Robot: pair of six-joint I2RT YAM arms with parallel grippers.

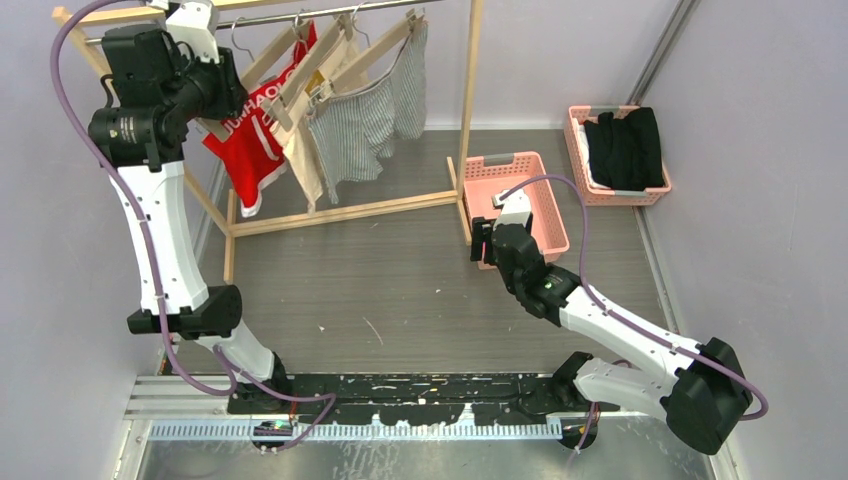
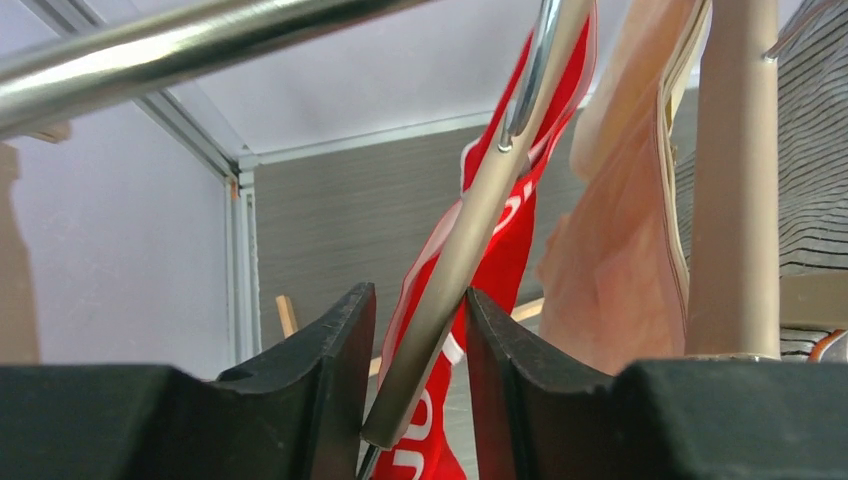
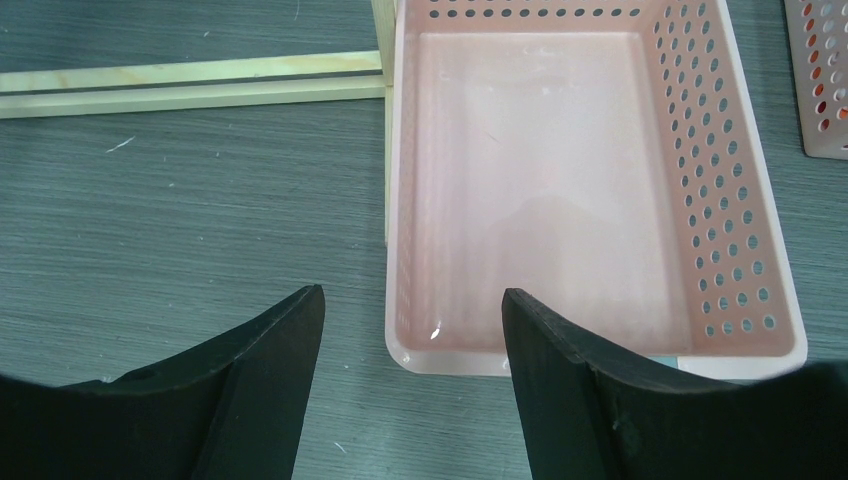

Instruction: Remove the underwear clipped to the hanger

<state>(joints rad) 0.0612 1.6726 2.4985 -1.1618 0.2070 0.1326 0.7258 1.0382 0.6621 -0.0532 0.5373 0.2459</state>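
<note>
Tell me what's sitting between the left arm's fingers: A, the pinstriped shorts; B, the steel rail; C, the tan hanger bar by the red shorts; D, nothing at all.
C: the left wrist view shows the tan hanger bar running through the gap between the fingers, with the red shorts just behind it.

Top cam looks down from behind, catching rail (image 1: 262,17) and basket (image 1: 506,160); left wrist sits close under rail, right wrist overlooks basket.

One pink basket (image 1: 505,160) sits against the wooden rack (image 1: 340,212); a second pink basket (image 1: 577,150) holds a black garment (image 1: 622,148).
</note>
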